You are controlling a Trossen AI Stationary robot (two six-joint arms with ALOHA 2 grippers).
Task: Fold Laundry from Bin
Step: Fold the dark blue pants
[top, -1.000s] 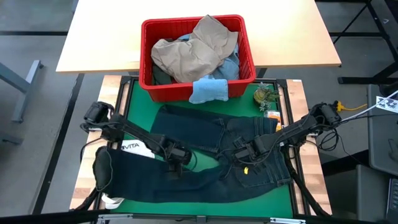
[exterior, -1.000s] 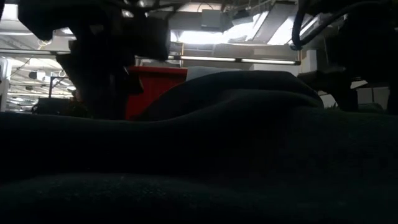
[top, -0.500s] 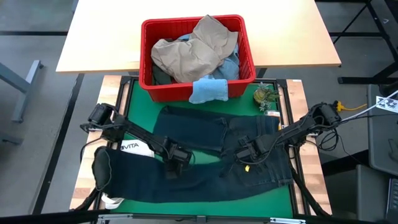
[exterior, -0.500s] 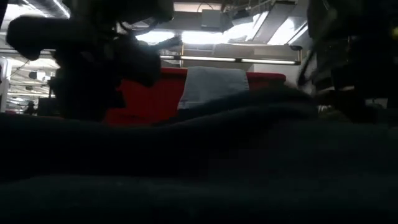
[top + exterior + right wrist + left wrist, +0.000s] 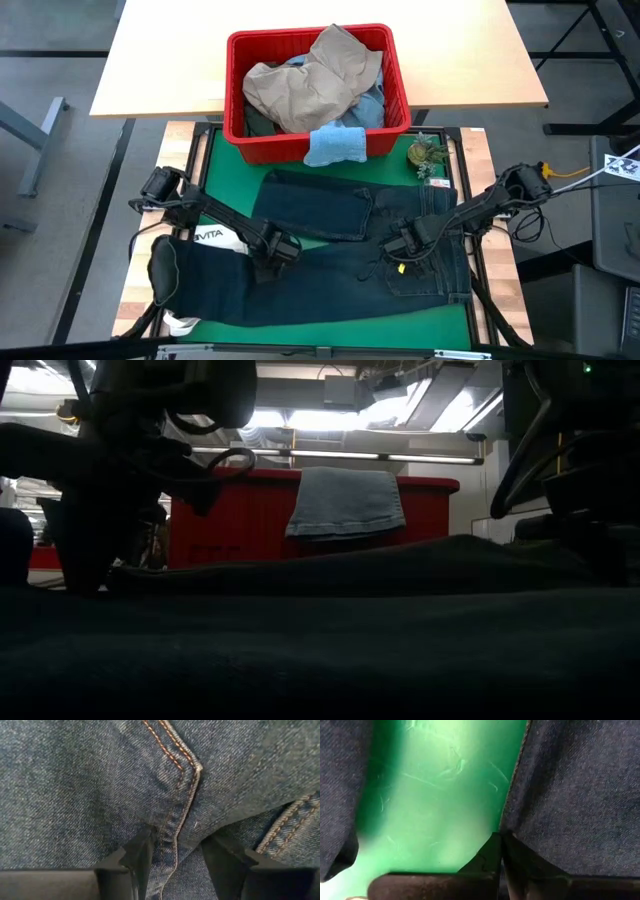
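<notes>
Green matting carries the dark navy jeans, the red bin at twelve o'clock; the left gripper is pinched together on a leg edge, the right gripper spread apart over the seat seam, so that thin pinch could slip.

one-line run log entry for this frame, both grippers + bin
left gripper: shut on dark navy jeans edge | right gripper: jaws apart, pressed into jeans seam | red bin: holds remaining laundry
</notes>
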